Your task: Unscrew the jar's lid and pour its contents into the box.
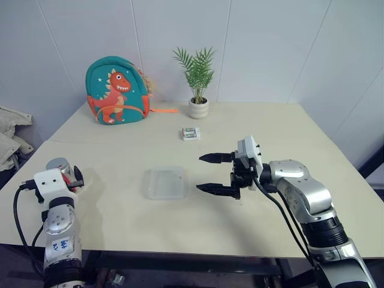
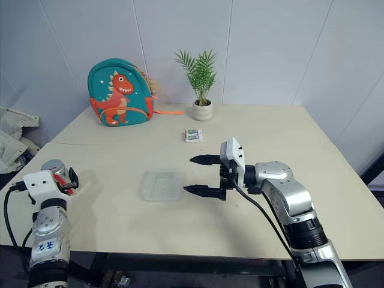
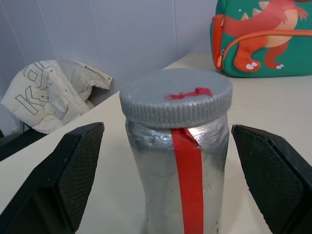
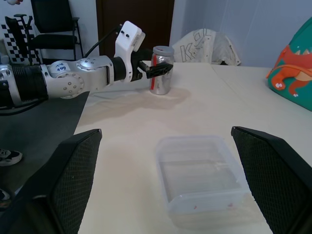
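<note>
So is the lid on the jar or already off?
On. The grey lid sits screwed on top of the upright jar, red tape running over both.

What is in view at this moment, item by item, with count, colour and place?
jar: one, silvery with a red strip, near the table's left edge, between the left fingers
lid: one, grey, on the jar
box: one, clear, table centre
packet: one, white and green, beyond the box
plant pot: one, white, green plant, far edge
backpack: one, teal with an orange dinosaur, far left
table: one, cream
cloth: white, off the table's left side
left gripper: open around the jar
right gripper: open, right of the box
</note>
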Controlling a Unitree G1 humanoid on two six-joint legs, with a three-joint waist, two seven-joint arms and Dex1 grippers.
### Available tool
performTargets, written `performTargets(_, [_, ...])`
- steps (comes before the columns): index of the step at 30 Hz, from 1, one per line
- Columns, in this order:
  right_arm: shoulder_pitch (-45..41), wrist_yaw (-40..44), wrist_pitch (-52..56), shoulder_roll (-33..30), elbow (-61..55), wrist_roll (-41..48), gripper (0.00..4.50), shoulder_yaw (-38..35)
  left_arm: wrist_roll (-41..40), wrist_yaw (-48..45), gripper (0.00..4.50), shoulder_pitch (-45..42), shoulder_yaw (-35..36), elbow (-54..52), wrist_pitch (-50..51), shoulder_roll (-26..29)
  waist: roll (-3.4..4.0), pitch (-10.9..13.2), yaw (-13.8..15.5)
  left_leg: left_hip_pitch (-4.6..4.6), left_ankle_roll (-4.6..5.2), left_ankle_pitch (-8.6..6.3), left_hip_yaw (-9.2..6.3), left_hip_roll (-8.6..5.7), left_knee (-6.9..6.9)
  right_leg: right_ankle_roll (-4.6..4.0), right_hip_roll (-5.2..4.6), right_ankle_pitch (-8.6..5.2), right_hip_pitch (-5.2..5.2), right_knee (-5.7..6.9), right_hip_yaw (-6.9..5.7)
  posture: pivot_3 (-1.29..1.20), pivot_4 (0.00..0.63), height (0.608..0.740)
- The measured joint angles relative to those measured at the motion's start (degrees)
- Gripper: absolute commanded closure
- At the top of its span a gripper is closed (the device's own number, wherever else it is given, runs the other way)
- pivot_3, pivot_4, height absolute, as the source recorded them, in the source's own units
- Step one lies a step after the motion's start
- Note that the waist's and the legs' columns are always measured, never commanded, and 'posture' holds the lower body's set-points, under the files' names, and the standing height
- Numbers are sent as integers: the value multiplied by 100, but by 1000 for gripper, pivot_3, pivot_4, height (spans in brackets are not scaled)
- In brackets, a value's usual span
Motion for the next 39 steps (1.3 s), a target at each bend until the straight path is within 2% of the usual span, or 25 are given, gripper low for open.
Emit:
performTargets(4, [51, -104, 36, -19, -101, 36, 0, -49, -40, -58, 35, -267, -30, 547, -220, 120, 0, 0, 4, 0, 0, 0, 1, -1, 0, 3, -2, 2, 0, 0, 0, 0, 150, 740])
performTargets(7, [99, -176, 85, -24, -175, 66, 0, -59, -65, -78, 597, -392, -54, 808, -346, 167, 0, 0, -2, 0, 0, 0, 1, -1, -2, 3, -2, 2, 0, 0, 0, 0, 150, 740])
performTargets(13, [224, -280, 128, -40, -301, 92, 0, -77, -251, -119, 2368, -536, -46, 1117, -436, 212, 0, 0, 0, 0, -1, -1, 1, -1, -4, 5, -2, 3, -1, 1, -1, 0, 150, 740])
performTargets(14, [229, -284, 133, -40, -314, 94, 0, -77, -286, -121, 2442, -554, -41, 1150, -440, 213, 0, 0, 0, 0, -1, -1, 1, -1, -4, 5, -2, 3, -1, 2, -1, 0, 150, 740])
performTargets(18, [248, -285, 136, -52, -324, 97, 0, -77, -490, -256, 2442, -530, -39, 1113, -439, 208, 0, 0, 0, 1, -1, -1, 1, -1, -4, 5, -2, 3, 0, 2, -1, 0, 150, 740])
performTargets(21, [255, -287, 145, -64, -330, 102, 0, -83, -731, -580, 2442, -314, -80, 681, -345, 155, 0, 0, -5, -1, -2, -2, 1, -1, -4, 5, -3, 3, -1, 1, 0, 0, 150, 740])
performTargets(25, [279, -358, 249, -119, -404, 156, 0, -121, -1421, -1700, 2442, 276, -363, -878, 70, 175, 0, 0, -1, -2, -4, -5, 1, -1, -9, 4, -6, 3, -3, 0, 0, 0, 150, 740])
performTargets(27, [327, -441, 361, -134, -582, 241, 0, -170, -1934, -2558, 2442, 708, -590, -1773, 483, 437, -1, 0, -18, -2, -5, -7, 2, 0, -12, 0, -5, 0, -5, -1, 1, 0, 150, 740])
performTargets(32, [430, -700, 729, -166, -960, 416, 0, -242, -2509, -4071, 2442, 1172, -1021, -2777, 1132, 1018, 2, 1, -23, 2, -5, -7, 3, 8, -15, -27, 0, -14, -5, -5, 1, 0, 150, 740])
performTargets(34, [431, -887, 979, -156, -1179, 534, 0, -238, -2715, -4669, 2442, 1133, -1246, -2902, 1379, 1180, 3, 1, -14, 2, -4, -7, 3, 8, -15, -109, -2, -59, -4, -7, 1, 0, 150, 740])
performTargets(39, [282, -1557, 1613, 206, -1589, 651, 0, -26, -2798, -5485, 2442, 327, -1897, -2809, 1709, 1189, 3, 2, -3, -1, 0, -2, 3, 6, -13, -106, -3, -56, -4, -7, 2, 0, 150, 740])
